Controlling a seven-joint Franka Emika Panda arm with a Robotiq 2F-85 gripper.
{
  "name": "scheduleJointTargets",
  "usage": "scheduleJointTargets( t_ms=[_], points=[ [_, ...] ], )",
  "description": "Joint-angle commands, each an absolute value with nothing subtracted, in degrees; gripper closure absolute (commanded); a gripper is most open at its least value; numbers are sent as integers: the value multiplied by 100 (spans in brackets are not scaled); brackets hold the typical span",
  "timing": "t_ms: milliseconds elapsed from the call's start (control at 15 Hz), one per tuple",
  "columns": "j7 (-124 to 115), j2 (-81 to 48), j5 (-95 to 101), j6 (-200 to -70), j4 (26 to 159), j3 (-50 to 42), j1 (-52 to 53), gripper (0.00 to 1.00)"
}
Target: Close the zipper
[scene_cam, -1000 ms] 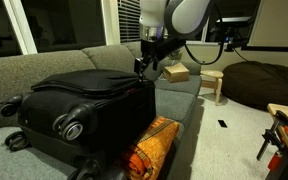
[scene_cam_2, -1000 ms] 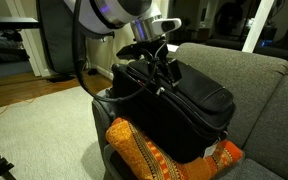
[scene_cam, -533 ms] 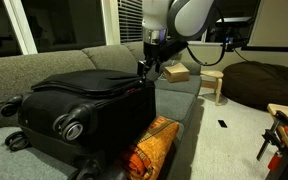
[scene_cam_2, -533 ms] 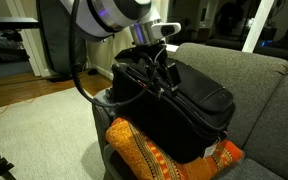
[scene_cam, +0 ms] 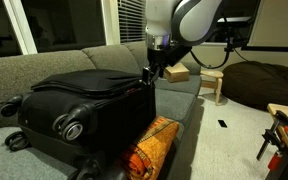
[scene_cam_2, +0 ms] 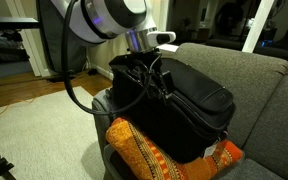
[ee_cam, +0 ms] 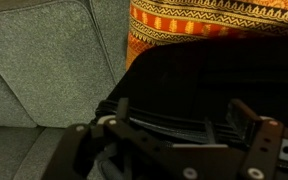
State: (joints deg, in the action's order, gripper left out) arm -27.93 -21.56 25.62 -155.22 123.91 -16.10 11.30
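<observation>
A: In an exterior view, where is the zipper?
B: The zipper (scene_cam: 102,93) runs along the lid seam of the black suitcase (scene_cam: 84,108), which lies on the grey sofa (scene_cam: 44,62). An orange cushion (scene_cam: 152,145) is just beside it. The gripper (scene_cam: 149,72) hangs at the suitcase's far top corner.
A: And in an exterior view from the sofa's end?
B: The gripper (scene_cam_2: 156,82) sits low at the suitcase's top edge, with the cushion against the side below.
A: Wrist view?
B: The fingers (ee_cam: 112,108) stand wide apart over black fabric, holding nothing. I can pick out the zipper there
</observation>
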Motion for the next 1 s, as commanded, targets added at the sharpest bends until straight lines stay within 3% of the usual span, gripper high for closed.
scheduleJointTargets(
  t_ms=[0, 600, 733, 933],
  points=[
    [-2673, -1959, 2689, -15691, 12619, -1583, 1076, 0],
    [-2671, -2064, 2944, -16149, 12598, -1688, 1136, 0],
    [-2675, -2074, 2966, -16198, 12611, -1711, 1154, 23],
    [-2675, -2093, 2974, -16229, 12601, -1729, 1166, 20]
  ],
)
